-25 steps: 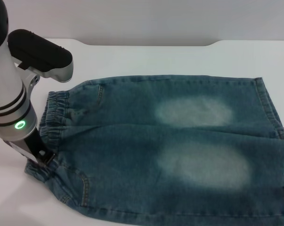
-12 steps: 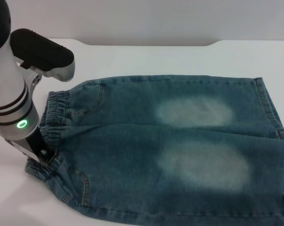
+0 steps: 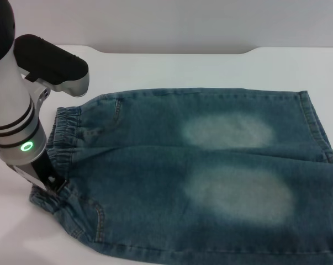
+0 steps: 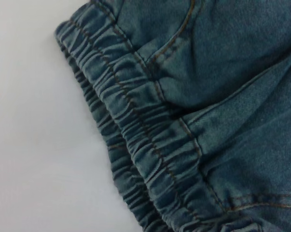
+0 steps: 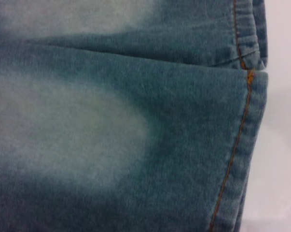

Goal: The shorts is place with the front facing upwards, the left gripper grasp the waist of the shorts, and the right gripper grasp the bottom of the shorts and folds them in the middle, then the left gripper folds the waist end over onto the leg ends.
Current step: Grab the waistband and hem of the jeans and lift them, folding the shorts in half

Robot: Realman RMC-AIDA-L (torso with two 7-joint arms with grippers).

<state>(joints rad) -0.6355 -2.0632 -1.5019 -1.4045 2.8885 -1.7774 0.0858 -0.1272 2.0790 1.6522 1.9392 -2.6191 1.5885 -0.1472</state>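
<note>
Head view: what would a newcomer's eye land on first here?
The denim shorts spread flat across the white table, with two pale faded patches mid-leg. Next, the left gripper under its green ring light, down at the near end of the elastic waist.

Head view: even, diffuse overhead light; the white bench (image 3: 210, 69) reads bright, without glare. A soft shadow falls beneath the left arm (image 3: 14, 121) and along the near edge of the shorts (image 3: 210, 171). Both wrist views are slightly soft, denim weave blurred, with dimmer corners.
</note>
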